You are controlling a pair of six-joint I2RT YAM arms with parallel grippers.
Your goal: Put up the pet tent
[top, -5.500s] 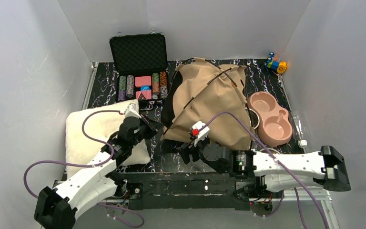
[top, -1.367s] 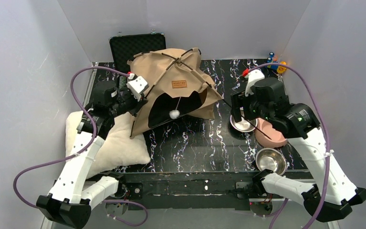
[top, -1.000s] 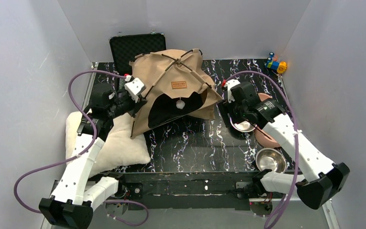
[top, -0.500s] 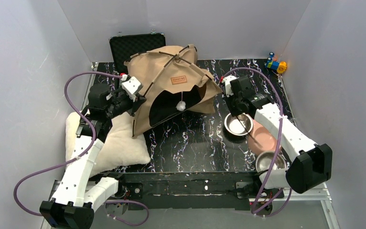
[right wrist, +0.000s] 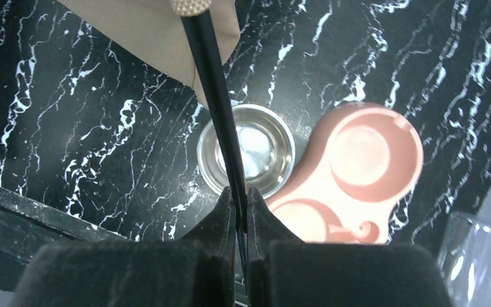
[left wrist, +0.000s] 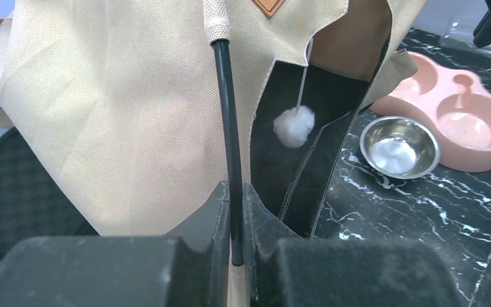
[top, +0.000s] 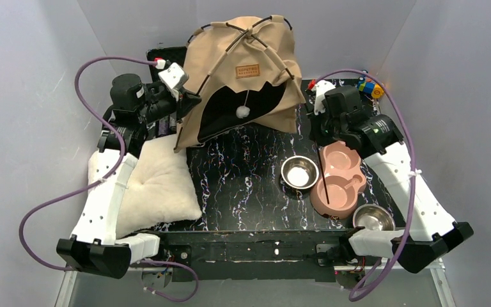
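Note:
The pet tent (top: 243, 70), tan canvas with thin black poles, hangs raised at the back centre; its brown label (top: 247, 71) and white pom-pom (top: 243, 112) face the front over the dark doorway. My left gripper (top: 188, 102) is shut on a black pole at the tent's left edge. In the left wrist view the pole (left wrist: 229, 141) runs straight between the pads of the left gripper (left wrist: 233, 204), beside the canvas (left wrist: 121, 115) and pom-pom (left wrist: 294, 126). My right gripper (top: 318, 137) is shut on another black pole (right wrist: 214, 96) at the tent's right corner, the right gripper (right wrist: 241, 204) pinching it tightly.
A fluffy cream cushion (top: 153, 185) lies front left. A steel bowl (top: 299, 173), a pink double feeder (top: 339, 179) and a second steel bowl (top: 374, 217) sit front right. An open black case (top: 163, 54) stands behind the tent; a small toy (top: 371, 86) is back right.
My right gripper closed on the tent's right pole. Both arms then lifted, raising the tent up and toward the back, so its doorway now faces forward.

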